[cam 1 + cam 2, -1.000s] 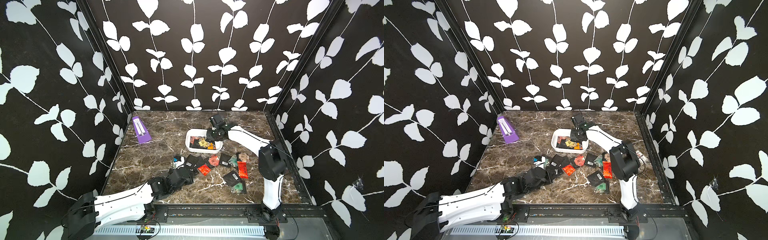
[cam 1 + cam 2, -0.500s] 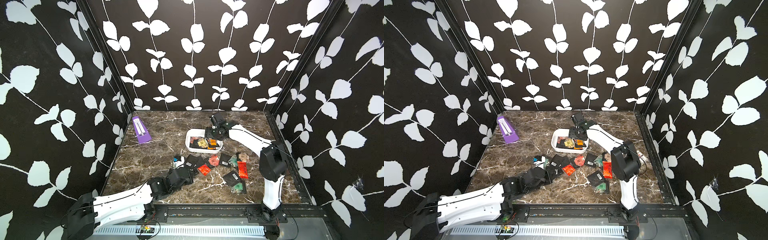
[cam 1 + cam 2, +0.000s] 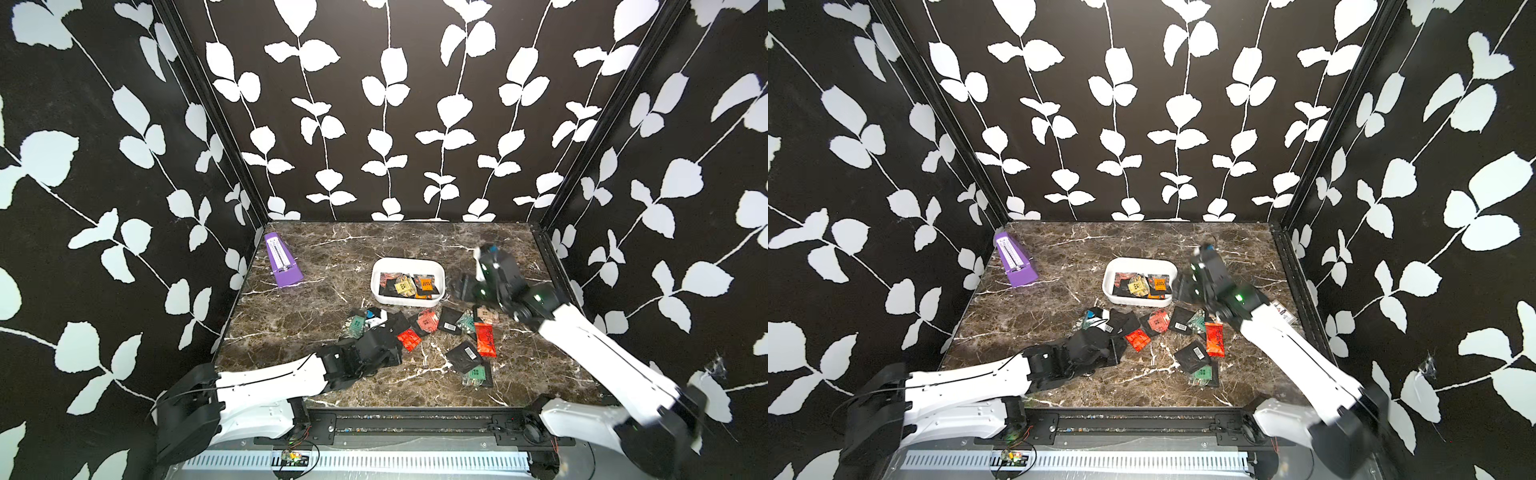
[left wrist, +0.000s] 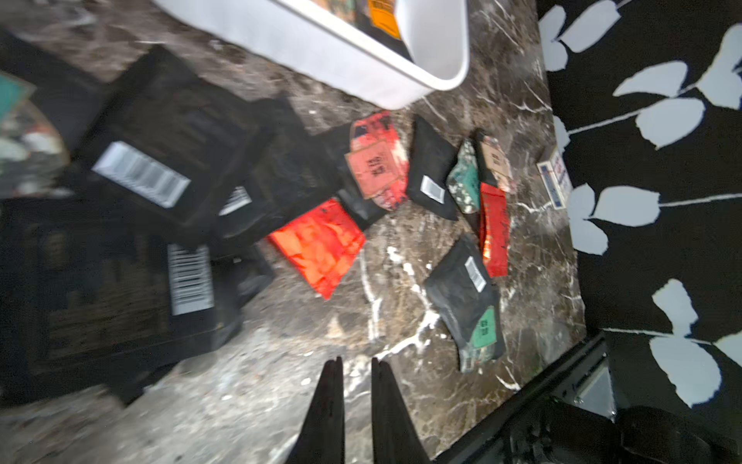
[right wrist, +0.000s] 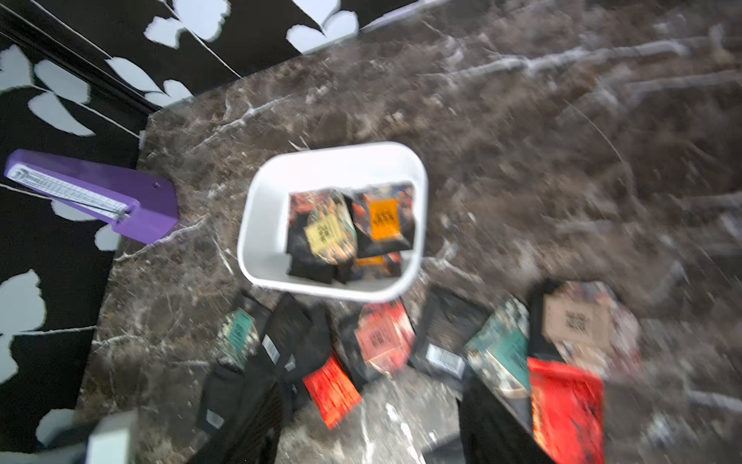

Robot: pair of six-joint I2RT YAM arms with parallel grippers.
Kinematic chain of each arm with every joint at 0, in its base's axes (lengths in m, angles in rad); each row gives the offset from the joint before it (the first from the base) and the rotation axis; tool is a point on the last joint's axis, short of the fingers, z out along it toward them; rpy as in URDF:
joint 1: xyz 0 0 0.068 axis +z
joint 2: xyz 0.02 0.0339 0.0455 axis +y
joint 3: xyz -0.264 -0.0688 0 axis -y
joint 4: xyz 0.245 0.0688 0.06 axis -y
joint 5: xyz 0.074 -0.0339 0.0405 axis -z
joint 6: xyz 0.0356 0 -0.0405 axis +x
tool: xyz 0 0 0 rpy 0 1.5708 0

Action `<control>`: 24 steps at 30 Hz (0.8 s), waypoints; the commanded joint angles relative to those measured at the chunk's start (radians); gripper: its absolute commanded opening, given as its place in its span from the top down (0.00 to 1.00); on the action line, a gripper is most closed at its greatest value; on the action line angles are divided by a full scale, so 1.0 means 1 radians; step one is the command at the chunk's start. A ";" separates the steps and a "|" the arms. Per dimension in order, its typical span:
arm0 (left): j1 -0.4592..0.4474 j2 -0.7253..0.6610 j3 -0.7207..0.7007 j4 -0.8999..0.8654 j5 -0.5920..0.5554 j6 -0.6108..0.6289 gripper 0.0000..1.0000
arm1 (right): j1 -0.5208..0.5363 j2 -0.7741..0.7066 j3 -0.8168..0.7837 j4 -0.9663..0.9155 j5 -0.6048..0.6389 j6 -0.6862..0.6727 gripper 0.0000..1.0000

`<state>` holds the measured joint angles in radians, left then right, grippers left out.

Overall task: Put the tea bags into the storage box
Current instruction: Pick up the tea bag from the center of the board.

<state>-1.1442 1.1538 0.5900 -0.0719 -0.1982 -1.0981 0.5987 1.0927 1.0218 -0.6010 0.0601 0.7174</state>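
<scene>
Where black walls (image 3: 395, 137) printed with white leafy vines close in on three sides, a dark brown marble desk (image 3: 332, 257) veined in white fills the floor of the booth, and a black rail (image 3: 407, 419) runs along its near edge. The storage box (image 3: 409, 302) sits a little right of the desk's middle. Several tea bags (image 3: 405, 286) lie piled inside it, one with a yellow label, two with orange, one reddish, the others dark. Just in front of the box, scattered sachets (image 3: 451, 322) spread in a loose band across the marble: mostly black with barcode labels, with red, salmon, green and tan ones among them, some overlapping. A purple metronome (image 3: 282, 266) stands well apart near the far left corner, and a white-and-red card pack (image 3: 1281, 309) lies at the desk's right edge by the wall. The left end effector (image 4: 355, 363) hangs low at the near-left end of the scatter, its fingers drawn almost together and gripping nothing. The right end effector (image 3: 462, 289) is blurred, just right of the box; its fingers are spread wide and empty.
</scene>
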 commanded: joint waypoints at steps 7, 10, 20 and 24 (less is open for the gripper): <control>-0.091 0.246 0.217 0.067 0.042 0.040 0.91 | -0.002 -0.383 -0.390 -0.151 0.070 0.185 0.35; -0.116 0.354 0.293 0.075 0.076 0.040 0.92 | -0.005 -0.410 -0.475 -0.143 0.057 0.227 0.38; -0.145 0.558 0.453 0.040 0.154 0.014 0.97 | -0.028 -0.376 -0.649 0.071 -0.053 0.345 0.52; -0.145 0.601 0.482 0.028 0.172 0.020 0.99 | -0.031 -0.387 -0.686 0.121 -0.074 0.362 0.53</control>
<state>-1.2869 1.7439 1.0348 -0.0101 -0.0460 -1.0809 0.5735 0.7162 0.3695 -0.5610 0.0097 1.0451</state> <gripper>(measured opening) 0.047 0.468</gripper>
